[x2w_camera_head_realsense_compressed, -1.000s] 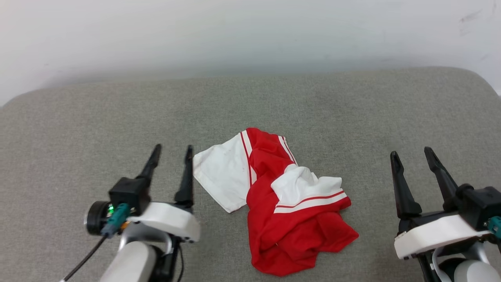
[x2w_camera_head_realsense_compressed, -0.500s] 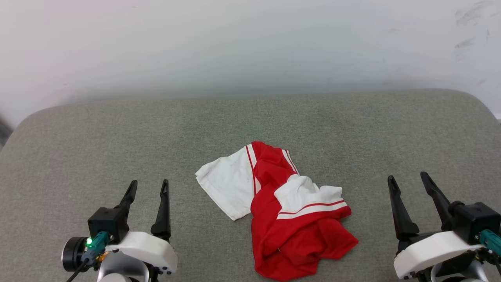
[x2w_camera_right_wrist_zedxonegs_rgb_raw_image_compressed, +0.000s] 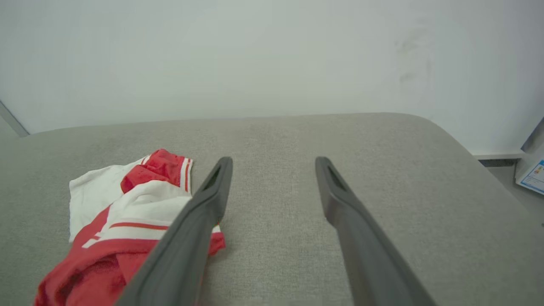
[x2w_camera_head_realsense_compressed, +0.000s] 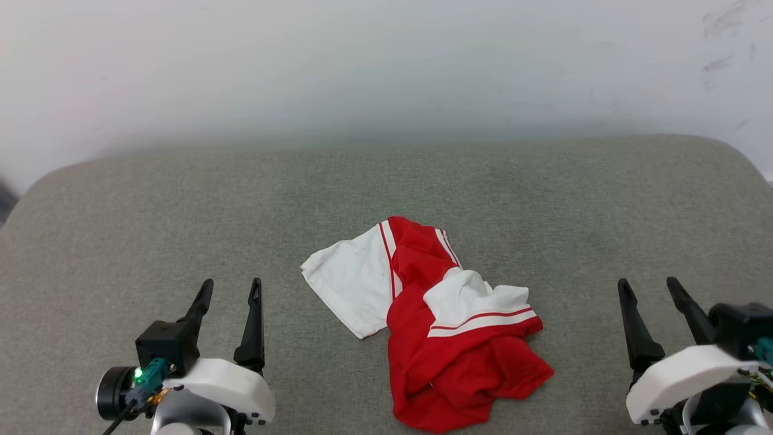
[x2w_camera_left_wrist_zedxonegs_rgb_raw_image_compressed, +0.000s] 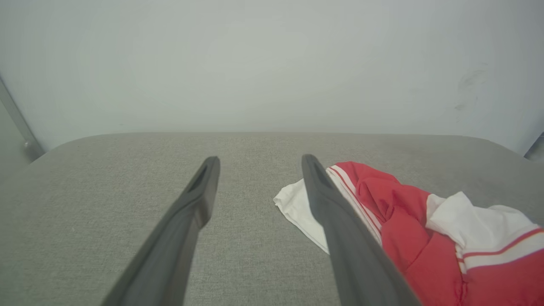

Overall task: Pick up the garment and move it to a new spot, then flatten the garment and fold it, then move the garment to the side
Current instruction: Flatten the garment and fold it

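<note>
Garment [x2w_camera_head_realsense_compressed: 459, 362], a crumpled red-and-white T-shirt, lies untouched at lower centre on the grey cushion [x2w_camera_head_realsense_compressed: 181, 199]; left gripper [x2w_camera_head_realsense_compressed: 232, 282] and right gripper [x2w_camera_head_realsense_compressed: 648, 282] gape empty, the right drifting lower-right, seemingly pre-pickup.

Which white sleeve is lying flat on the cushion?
The sleeve nearest the left gripper; the other sleeve is bunched atop the garment, on its red body.

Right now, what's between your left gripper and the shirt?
Nothing but bare grey cushion. The head view shows that gap between the open left gripper and the shirt.
</note>
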Robot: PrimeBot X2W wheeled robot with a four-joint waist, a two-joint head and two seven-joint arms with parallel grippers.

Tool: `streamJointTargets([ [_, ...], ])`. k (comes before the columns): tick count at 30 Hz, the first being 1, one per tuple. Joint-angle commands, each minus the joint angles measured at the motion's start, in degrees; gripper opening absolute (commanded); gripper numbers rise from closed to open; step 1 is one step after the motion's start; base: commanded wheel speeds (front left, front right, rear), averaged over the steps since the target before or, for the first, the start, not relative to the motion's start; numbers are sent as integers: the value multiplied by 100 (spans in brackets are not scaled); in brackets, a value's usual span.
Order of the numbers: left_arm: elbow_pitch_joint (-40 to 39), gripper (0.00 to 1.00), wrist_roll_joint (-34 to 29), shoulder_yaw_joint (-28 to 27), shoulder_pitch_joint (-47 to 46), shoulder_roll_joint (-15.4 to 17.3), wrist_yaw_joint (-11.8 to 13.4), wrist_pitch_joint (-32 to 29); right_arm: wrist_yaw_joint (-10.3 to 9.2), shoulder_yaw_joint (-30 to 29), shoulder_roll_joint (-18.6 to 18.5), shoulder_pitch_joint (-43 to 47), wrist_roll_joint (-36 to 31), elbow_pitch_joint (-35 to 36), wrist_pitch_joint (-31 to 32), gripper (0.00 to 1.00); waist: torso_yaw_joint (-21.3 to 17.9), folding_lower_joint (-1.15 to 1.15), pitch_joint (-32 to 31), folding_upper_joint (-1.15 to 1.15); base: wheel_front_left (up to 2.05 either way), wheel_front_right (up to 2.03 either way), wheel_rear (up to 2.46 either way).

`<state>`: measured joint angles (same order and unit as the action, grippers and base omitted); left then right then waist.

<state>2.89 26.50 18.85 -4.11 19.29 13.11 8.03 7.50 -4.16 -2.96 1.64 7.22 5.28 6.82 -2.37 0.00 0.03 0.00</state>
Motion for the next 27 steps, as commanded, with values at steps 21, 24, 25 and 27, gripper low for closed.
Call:
streamJointTargets([
  [21, 308, 100, -20, 247, -983, -263, -339, 340, -2, 1666, -903, -2245, 1484, -634, 4370, 100, 828, 0, 928, 0, 0, 0, 0],
  [24, 398, 100, -24, 253, -1086, -297, -367, 390, -2, 2052, -1084, -2505, 1621, -909, 4620, 100, 908, 0, 1006, 0, 0, 0, 0],
  [25, 428, 100, -25, 257, -1114, -300, -382, 400, -2, 2165, -1094, -2560, 1707, -1004, 4682, 100, 924, 0, 1027, 0, 0, 0, 0],
  [27, 479, 100, -19, 263, -1156, -318, -395, 433, -2, 2377, -1199, -2689, 1776, -1199, 4803, 100, 950, 0, 1047, 0, 0, 0, 0],
])
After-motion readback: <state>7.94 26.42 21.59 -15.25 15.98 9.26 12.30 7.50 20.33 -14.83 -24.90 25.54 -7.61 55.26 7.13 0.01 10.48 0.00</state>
